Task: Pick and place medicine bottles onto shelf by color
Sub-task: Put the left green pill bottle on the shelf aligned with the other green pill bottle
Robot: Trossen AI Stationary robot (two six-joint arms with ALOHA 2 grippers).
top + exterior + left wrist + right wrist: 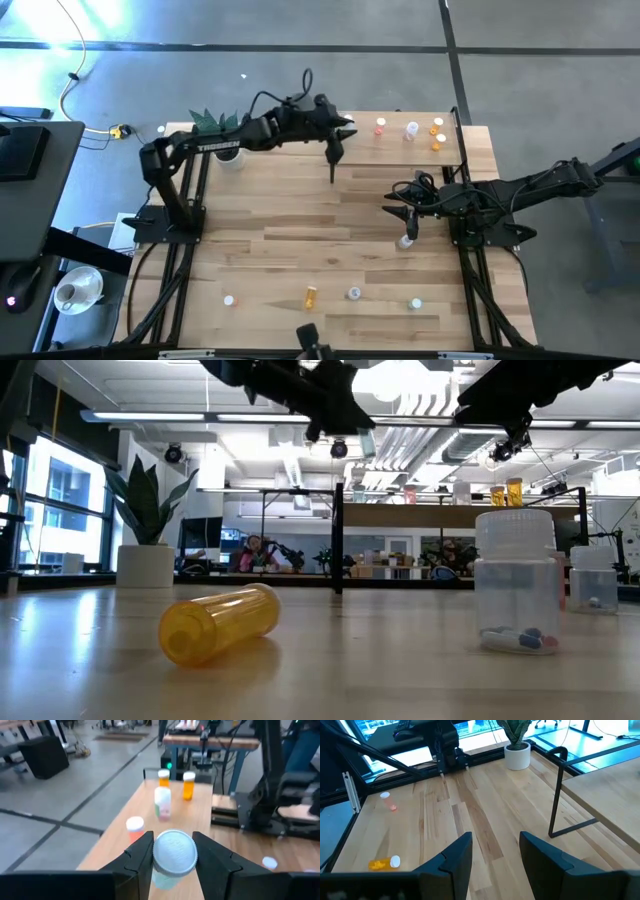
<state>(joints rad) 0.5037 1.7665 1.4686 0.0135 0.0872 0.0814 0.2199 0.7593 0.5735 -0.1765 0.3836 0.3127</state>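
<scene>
The left gripper (173,854) clasps a pale-capped green bottle (173,856) above the shelf (400,155), while the right gripper (495,851) hangs empty, fingers apart.

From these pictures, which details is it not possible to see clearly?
- Colour of the bottle in the left gripper: left wrist view shows mainly its pale cap; the fingers hide its body.
- Left gripper in the low view: cut off by the top edge.
- Colours of bottles near the table's front: too small in the high view.
- Right gripper: jaws apart, nothing between them.
</scene>
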